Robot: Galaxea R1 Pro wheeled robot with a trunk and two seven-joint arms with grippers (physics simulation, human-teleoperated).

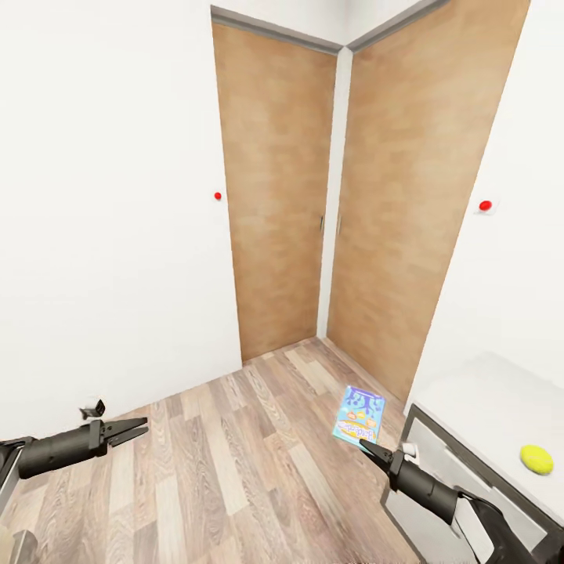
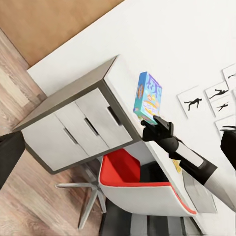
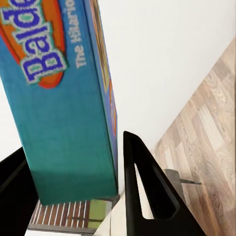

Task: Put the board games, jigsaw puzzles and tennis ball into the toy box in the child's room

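The right arm reaches forward and up from the lower right of the head view, its dark forearm angled toward the corner of the room. Its right pincer (image 1: 366, 446) is closed on the lower edge of the blue board game (image 1: 359, 414), which stands out from the fingertips above the wooden floor (image 1: 235, 454). In the right wrist view the box's teal side and printed cover sit between the two black fingers (image 3: 147, 191), one on each face. The left wrist view shows the same grip from the side, the right pincer (image 2: 151, 123) holding the board game (image 2: 147, 98) upright beside the counter's end.

The left arm stretches in from the left edge of the head view, nearly level, pointing right. Its left pincer (image 1: 135, 428) carries nothing; the fingers are spread open with a clear gap.

The counter (image 1: 486, 399) shows at the lower right, pale top over grey drawer fronts, with the yellow-green tennis ball (image 1: 536, 459) resting on it, well apart from the held box. In the left wrist view a red-and-white chair (image 2: 137, 182) stands just beside the drawers. Two brown doors (image 1: 278, 196) meet in the corner ahead.
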